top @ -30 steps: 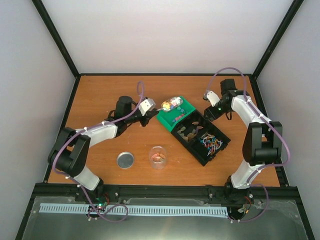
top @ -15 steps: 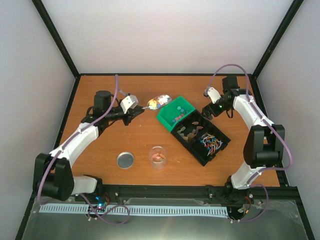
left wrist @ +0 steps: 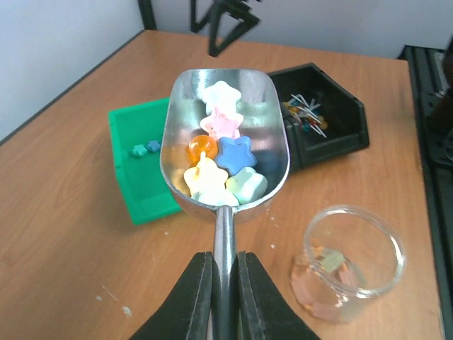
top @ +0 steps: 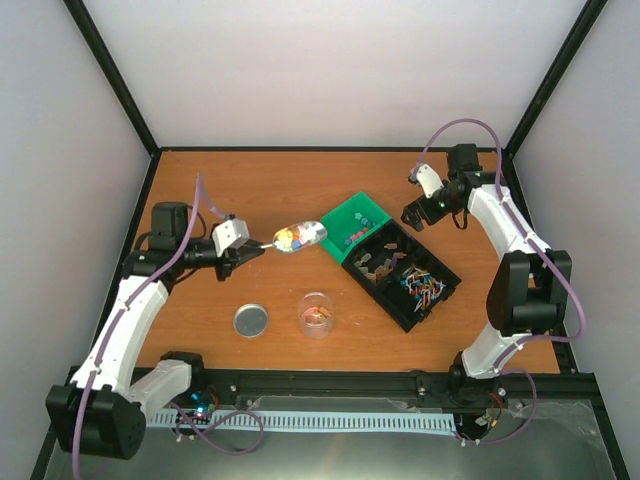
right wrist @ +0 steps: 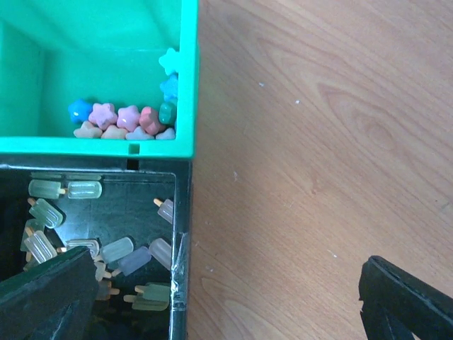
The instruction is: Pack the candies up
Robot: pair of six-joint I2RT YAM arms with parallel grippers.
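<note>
A metal scoop (left wrist: 263, 142) holds several star-shaped candies (left wrist: 225, 157) in white, pink, blue, yellow and pale green. My left gripper (left wrist: 225, 283) is shut on the scoop's handle and holds the scoop level above the table, just left of the green bin (top: 347, 215). More candies (right wrist: 127, 119) lie in a corner of that bin (right wrist: 187, 85). The glass jar (top: 317, 314) stands near the front with a few pale pieces inside, to the lower right of the scoop (top: 300, 236). My right gripper (right wrist: 226, 287) is open over bare wood beside the bins, holding nothing.
A black bin (top: 441, 296) adjoins the green one, with ice-lolly shaped pieces (right wrist: 106, 248) in one compartment and thin coloured sticks (top: 420, 285) in the other. A round metal lid (top: 251, 320) lies left of the jar (left wrist: 350, 262). Black frame rails border the table.
My left arm has drawn the loaded scoop back to the left, off the green bin. My right gripper has opened wide and shifted slightly toward the back.
</note>
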